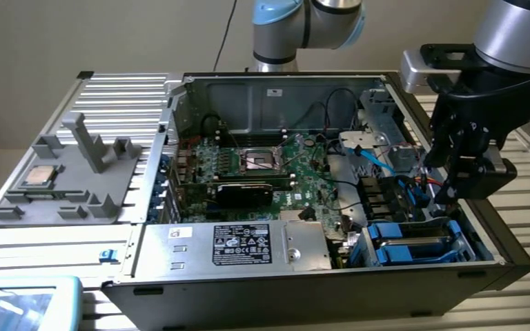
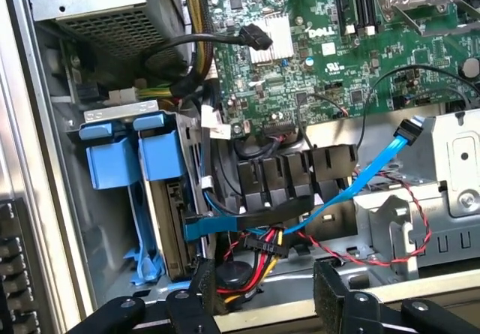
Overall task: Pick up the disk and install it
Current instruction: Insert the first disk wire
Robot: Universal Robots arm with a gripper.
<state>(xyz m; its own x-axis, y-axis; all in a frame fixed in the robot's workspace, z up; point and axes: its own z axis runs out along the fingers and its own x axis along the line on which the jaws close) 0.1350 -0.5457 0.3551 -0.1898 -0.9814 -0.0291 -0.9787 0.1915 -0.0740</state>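
The disk (image 1: 413, 243), grey metal in a bright blue plastic carrier, sits in the drive bay at the near corner of the open computer case, on the exterior view's right. The wrist view has the disk (image 2: 171, 229) standing on edge under two blue carrier handles (image 2: 139, 154). My gripper (image 1: 444, 193) hangs over the case's right side, above and just behind the bay. In the wrist view the gripper (image 2: 266, 293) is open, its black fingers (image 2: 330, 289) apart with nothing held. Cables lie below the gap, and the disk is off to one side of the fingers.
A green motherboard (image 1: 265, 169) fills the case's middle. A silver box with a black label (image 1: 237, 245) sits at the front. A blue flat cable (image 2: 360, 180) and red-black wires (image 2: 375, 255) run near the bay. A small square chip (image 1: 39, 177) rests on a grey fixture outside the case.
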